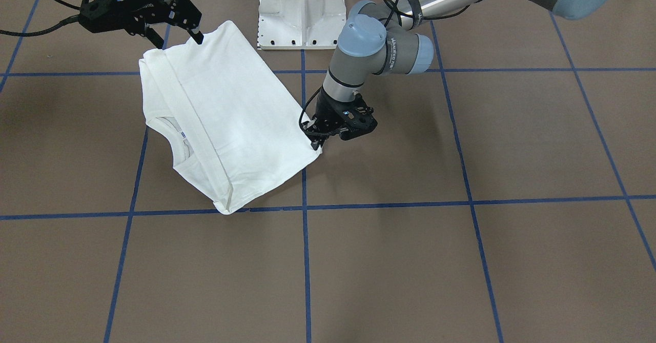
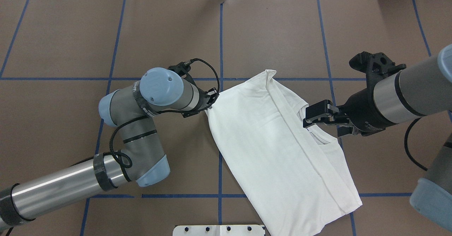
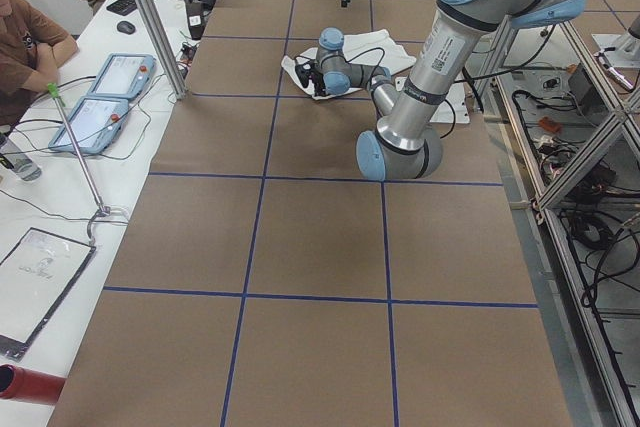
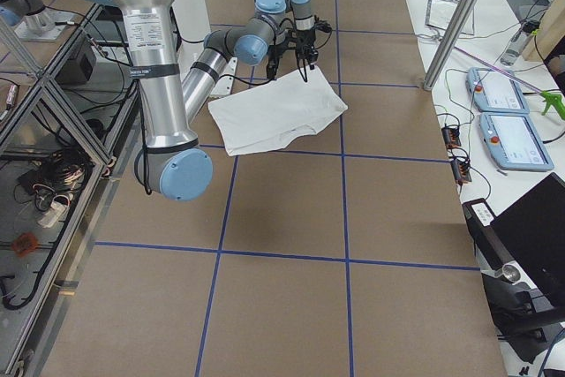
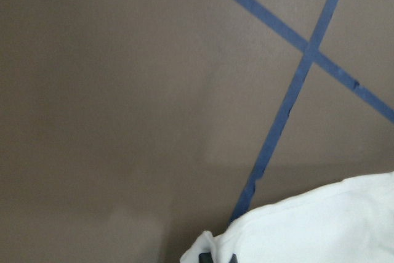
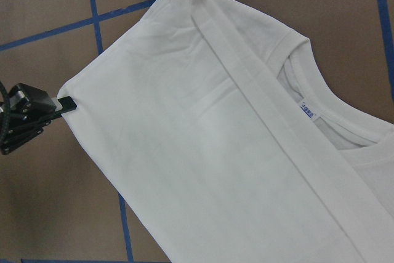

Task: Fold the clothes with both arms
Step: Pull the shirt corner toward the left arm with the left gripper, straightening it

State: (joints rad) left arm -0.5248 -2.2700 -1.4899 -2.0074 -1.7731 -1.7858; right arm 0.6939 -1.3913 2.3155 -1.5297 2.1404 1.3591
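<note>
The white T-shirt [image 1: 230, 112] lies folded lengthwise on the brown table, with its collar and neck label [image 6: 308, 112] showing. It also shows in the overhead view [image 2: 268, 140] and the exterior right view [image 4: 274, 112]. My left gripper [image 1: 316, 134] is shut on one corner of the shirt, low at the table; the overhead view [image 2: 210, 103] and the right wrist view [image 6: 61, 104] show the pinch. The left wrist view shows only that corner [image 5: 308, 226]. My right gripper [image 1: 177, 36] is open and empty, raised above the shirt's collar end [image 2: 322, 126].
The white metal pedestal [image 1: 300, 15] stands at the robot's side of the table, close to the shirt's edge [image 2: 219, 230]. Blue tape lines [image 1: 305, 261] cross the brown table. Operators and tablets [image 3: 120, 77] sit along the far side.
</note>
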